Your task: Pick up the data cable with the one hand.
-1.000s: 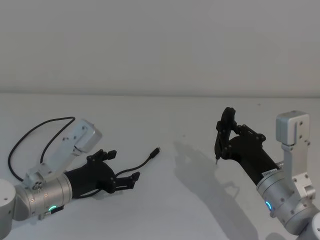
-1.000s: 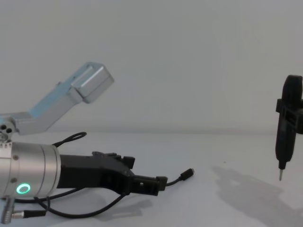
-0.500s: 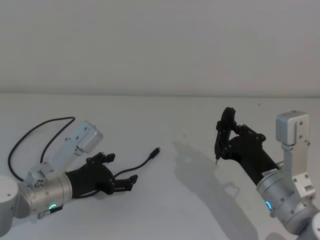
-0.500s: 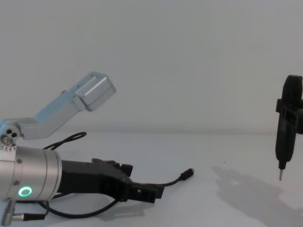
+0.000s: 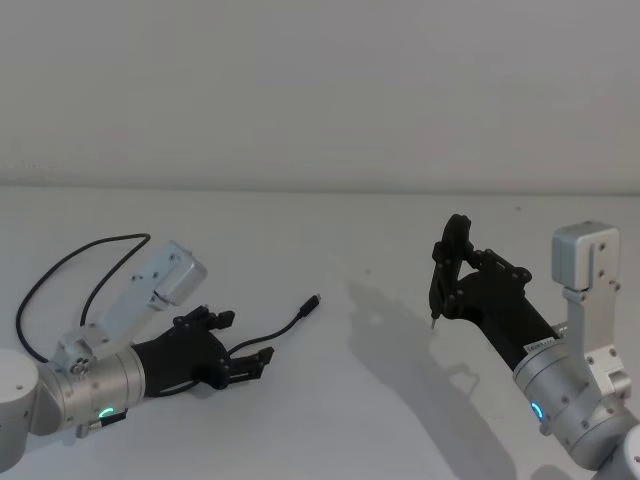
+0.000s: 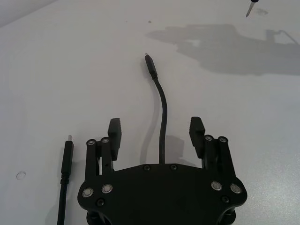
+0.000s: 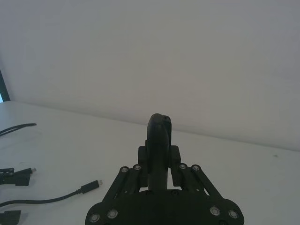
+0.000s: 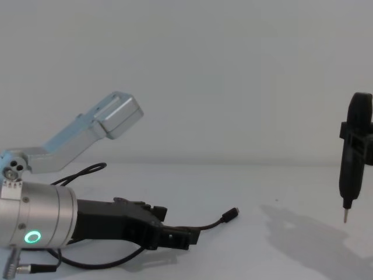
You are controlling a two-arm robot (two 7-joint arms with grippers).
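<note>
The left end effector (image 5: pixel 246 338) (image 6: pixel 155 126) (image 8: pixel 185 239), a black two-finger unit on a thick silver cylindrical wrist with a glowing green ring, lies low over the worktop at the left. Its fingers (image 6: pixel 115 127) are spread wide and grip nothing. The thin black flexible data cable (image 5: pixel 285 325) (image 6: pixel 163 105) (image 8: pixel 207 224) lies flat on the surface and runs up the gap between the two fingers, touching neither. One black-and-silver plug (image 5: pixel 314 300) (image 6: pixel 150 63) (image 8: pixel 233 213) rests ahead of the fingertips. The second plug (image 6: pixel 68 152) lies just beside the outer side of one finger. The slack of the cable curves in a loop (image 5: pixel 60 270) behind the left arm.

The right end effector (image 5: pixel 447 268) (image 7: pixel 158 157) stands raised at the right, well apart, closed on a black pen-shaped tool (image 5: pixel 437 295) (image 8: pixel 352 157) whose slim tip points down, clear of the surface.

The worktop (image 5: pixel 330 230) is plain white and matt, with soft grey shadows cast by both arms. A bare pale wall (image 5: pixel 320 90) stands behind it.
</note>
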